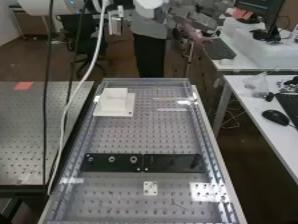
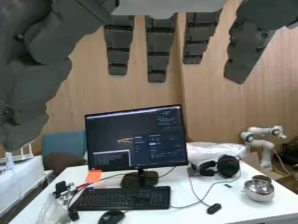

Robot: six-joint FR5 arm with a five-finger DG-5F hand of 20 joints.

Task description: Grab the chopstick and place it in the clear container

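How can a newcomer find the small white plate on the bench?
Find the bench, then the black bar crossing it. The small plate lies just on the bar's near side: flat, white, with holes, unlike the raised white block beyond the bar.

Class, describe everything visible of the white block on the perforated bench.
The white block has a broad, flat base with a narrower raised part on top. It looks like plain, matt plastic. It sits upright near the far end of the perforated bench, left of centre in the high view, apparently touching only the surface beneath.
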